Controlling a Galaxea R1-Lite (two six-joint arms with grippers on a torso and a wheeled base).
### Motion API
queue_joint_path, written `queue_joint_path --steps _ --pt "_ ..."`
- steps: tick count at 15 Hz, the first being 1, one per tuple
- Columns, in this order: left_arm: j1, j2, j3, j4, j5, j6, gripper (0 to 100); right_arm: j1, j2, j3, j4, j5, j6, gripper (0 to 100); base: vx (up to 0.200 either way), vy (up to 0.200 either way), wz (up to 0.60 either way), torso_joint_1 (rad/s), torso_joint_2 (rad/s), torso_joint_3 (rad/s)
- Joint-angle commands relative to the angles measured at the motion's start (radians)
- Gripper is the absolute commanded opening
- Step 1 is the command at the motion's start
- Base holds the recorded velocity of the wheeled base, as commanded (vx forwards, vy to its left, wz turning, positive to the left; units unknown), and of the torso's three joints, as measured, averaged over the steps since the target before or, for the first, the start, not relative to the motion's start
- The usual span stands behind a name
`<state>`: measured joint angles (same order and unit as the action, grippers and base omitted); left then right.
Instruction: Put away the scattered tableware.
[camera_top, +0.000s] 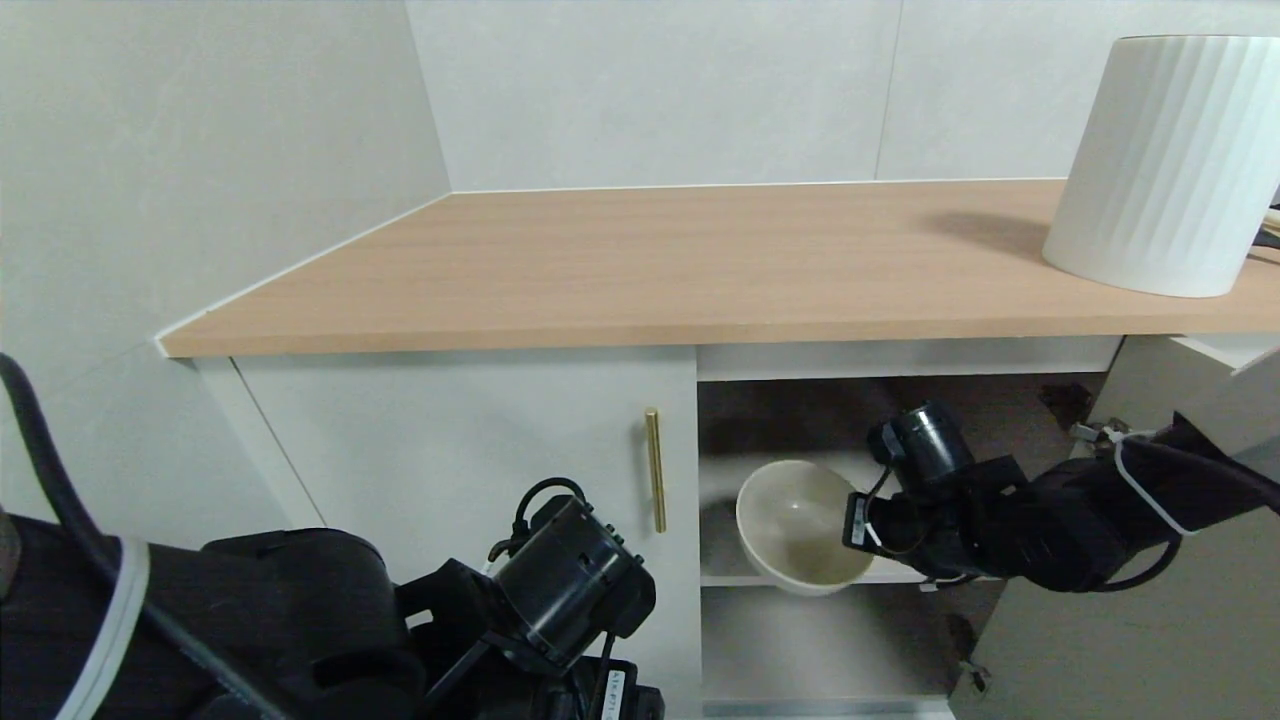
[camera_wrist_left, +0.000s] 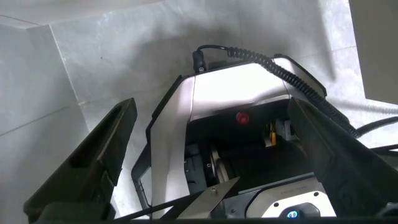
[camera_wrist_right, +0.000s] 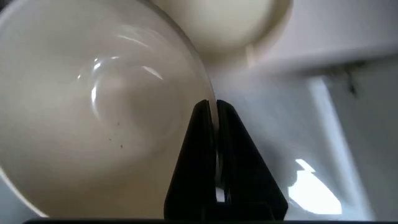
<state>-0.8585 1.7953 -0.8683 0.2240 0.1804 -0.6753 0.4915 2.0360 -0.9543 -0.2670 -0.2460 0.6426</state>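
**Right tool** (camera_wrist_right: 216, 134), jaws narrow, pinches the rim of the cream bowl (camera_top: 797, 522). The bowl hangs tilted just ahead of the tool, at the front edge of the cabinet shelf (camera_top: 722, 578). Good practice is to level it, carry it deeper over the shelf, seat it, then release. **Left tool** (camera_wrist_left: 214, 165) is wide and empty.

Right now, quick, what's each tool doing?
Left tool: open, holding nothing.
Right tool: closed on the bowl, pinching its rim.

Glossy ceramic-looking bowl (camera_top: 800, 525), wood-grain countertop (camera_top: 650, 260)
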Motion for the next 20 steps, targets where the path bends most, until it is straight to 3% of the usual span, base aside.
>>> queue_joint_path --steps 1,5,11,20 --pt "0.001 -0.001 0.0 0.0 0.001 -0.001 100 -0.03 0.033 -0.012 -0.024 -0.003 0.011 0 0.0 0.0 0.0 0.0 0.0 0.0" --pt "0.001 -0.001 0.0 0.0 0.001 -0.003 100 -0.071 0.113 -0.029 -0.156 -0.093 0.034 0 0.0 0.0 0.0 0.0 0.0 0.0" --pt "0.004 -0.002 0.0 0.0 0.001 -0.003 100 -0.108 0.182 -0.074 -0.164 -0.167 0.032 0 0.0 0.0 0.0 0.0 0.0 0.0" --pt "0.006 -0.002 0.0 0.001 0.001 -0.004 100 -0.119 0.211 -0.084 -0.162 -0.177 0.029 0 0.0 0.0 0.0 0.0 0.0 0.0"
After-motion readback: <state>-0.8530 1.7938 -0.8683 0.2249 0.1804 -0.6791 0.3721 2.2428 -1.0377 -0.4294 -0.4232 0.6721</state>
